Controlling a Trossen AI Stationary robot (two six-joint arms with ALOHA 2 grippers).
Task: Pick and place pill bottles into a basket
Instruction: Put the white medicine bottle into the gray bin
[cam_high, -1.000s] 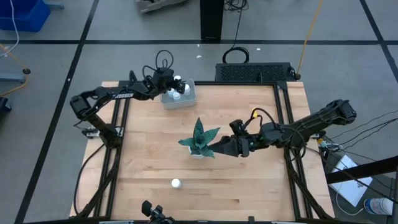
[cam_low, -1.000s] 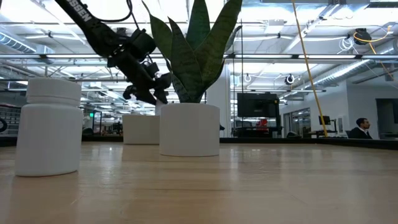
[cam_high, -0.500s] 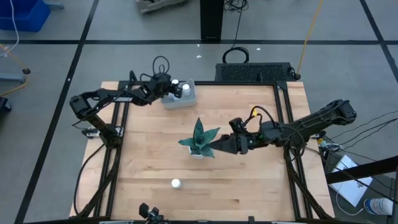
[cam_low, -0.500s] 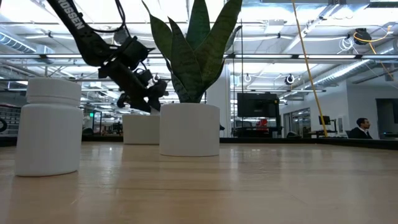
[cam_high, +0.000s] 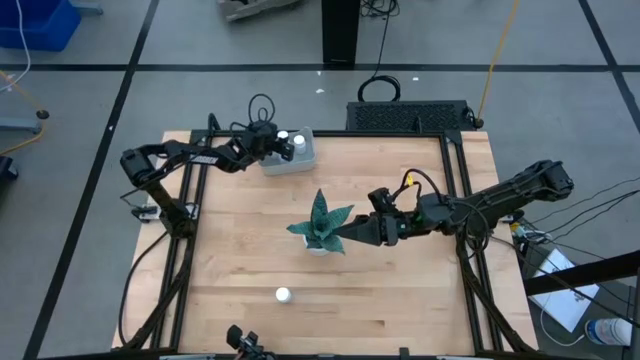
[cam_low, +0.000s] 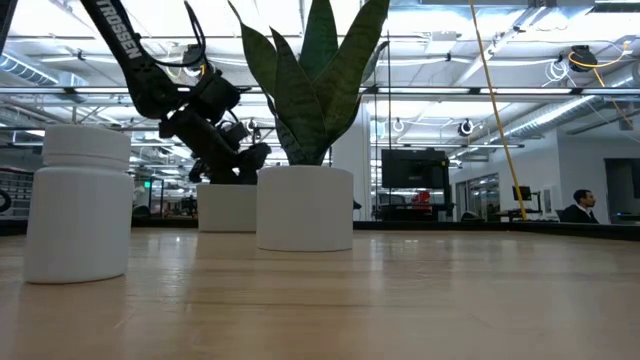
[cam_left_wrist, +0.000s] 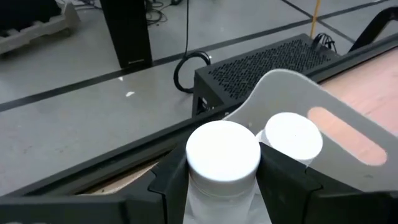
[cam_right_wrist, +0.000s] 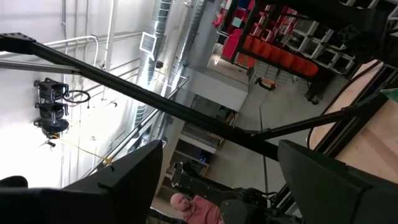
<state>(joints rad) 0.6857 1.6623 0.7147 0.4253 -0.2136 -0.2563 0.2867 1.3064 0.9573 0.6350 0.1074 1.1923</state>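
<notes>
Pale wood-plank worktop over grey concrete floor, bright open hall behind. My left hand is clamped on a smooth white round-capped bottle at the basket; another bottle stands near the front edge. Right hand is by the plant, fingers apart.

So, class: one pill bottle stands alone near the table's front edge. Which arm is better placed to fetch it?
Probably the right. Its gripper is open and empty beside the plant, nearer the lone bottle. The left gripper is at the basket, closed around a bottle.

Dark jointed arms, black cables (white lettering on left).
</notes>
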